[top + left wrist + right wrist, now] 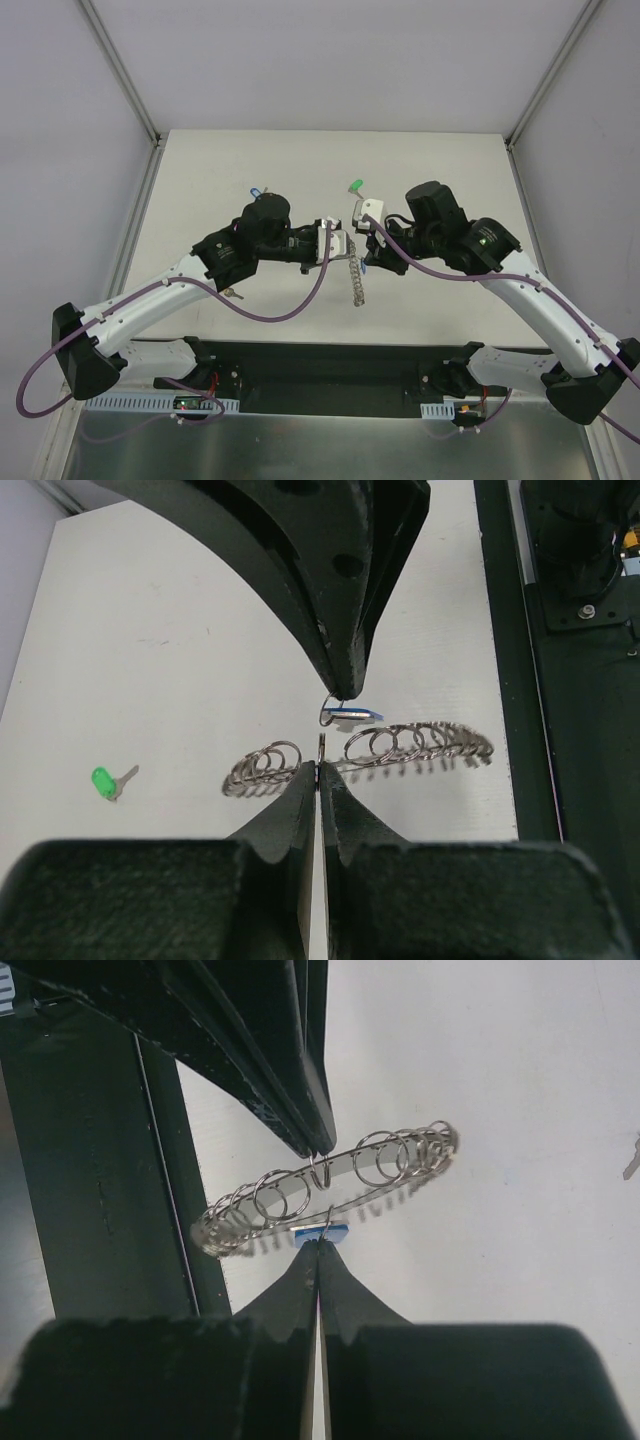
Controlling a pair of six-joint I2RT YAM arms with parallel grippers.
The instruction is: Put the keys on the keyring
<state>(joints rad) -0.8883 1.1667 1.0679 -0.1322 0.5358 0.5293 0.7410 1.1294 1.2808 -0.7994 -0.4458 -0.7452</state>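
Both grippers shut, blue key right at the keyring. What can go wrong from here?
1. The left gripper pinches the keyring by thin wire at its very fingertips; the ring could swivel or slip out.
2. The right gripper holds the blue key only by its small ring; the key may twist away from the loop.
3. The two sets of fingertips are very close and could collide.

Keyring (355, 282) above table (450, 170) — keys behind

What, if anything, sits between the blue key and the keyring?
Nothing visible. The right gripper holds the blue key close beside the keyring, next to where the left gripper clamps it. Whether key and ring touch cannot be told.
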